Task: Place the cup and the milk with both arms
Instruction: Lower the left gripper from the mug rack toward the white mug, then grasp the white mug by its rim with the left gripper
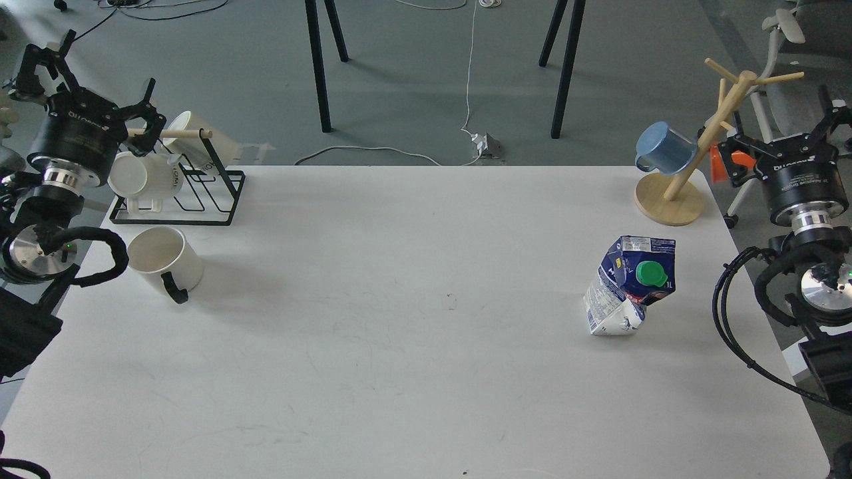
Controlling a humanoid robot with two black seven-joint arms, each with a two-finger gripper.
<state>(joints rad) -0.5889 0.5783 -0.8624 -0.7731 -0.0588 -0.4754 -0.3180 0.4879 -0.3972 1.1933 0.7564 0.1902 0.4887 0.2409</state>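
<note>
— Looking across the table: where do things sit?
— Milk stands right, below my right gripper; cup left, below my left gripper. Both look spread and empty

Our left arm rises along the left edge of the frame, thick joints low, wrist cylinder above them. Its gripper sits in the upper left, fingers spread wide apart, holding nothing. Our right arm climbs the right edge in a like pose, black cables looping beside its lower joints. Its gripper reaches the upper right, partly cut off by the frame edge; its fingers stand wide apart too.
</note>
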